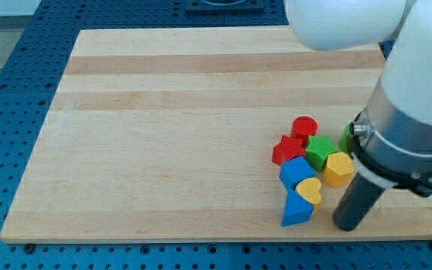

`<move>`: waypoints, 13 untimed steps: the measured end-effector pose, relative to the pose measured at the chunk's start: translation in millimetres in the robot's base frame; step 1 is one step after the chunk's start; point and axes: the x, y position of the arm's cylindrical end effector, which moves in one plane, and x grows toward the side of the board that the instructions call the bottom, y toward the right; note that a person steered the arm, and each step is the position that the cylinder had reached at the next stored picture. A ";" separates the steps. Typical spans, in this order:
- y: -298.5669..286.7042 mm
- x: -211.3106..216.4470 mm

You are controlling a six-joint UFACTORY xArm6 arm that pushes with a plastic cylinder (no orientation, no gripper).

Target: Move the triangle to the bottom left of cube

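Note:
A blue triangle (297, 211) lies near the board's bottom edge, right of centre. Just above it sits a yellow heart (310, 190), and above that a blue cube (296, 172). My tip (346, 224) rests on the board a short way to the right of the triangle, with a small gap between them. The rod rises from there to the arm's dark collar at the view's right.
A red star (286, 150), a red cylinder (304, 127), a green star (321, 150) and a yellow hexagon (339, 169) cluster above the cube. A green block (346, 137) shows partly behind the arm. The wooden board (163, 135) lies on a blue perforated table.

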 end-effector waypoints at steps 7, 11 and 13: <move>-72.8 2.2; -67.8 -23.1; -68.5 -28.4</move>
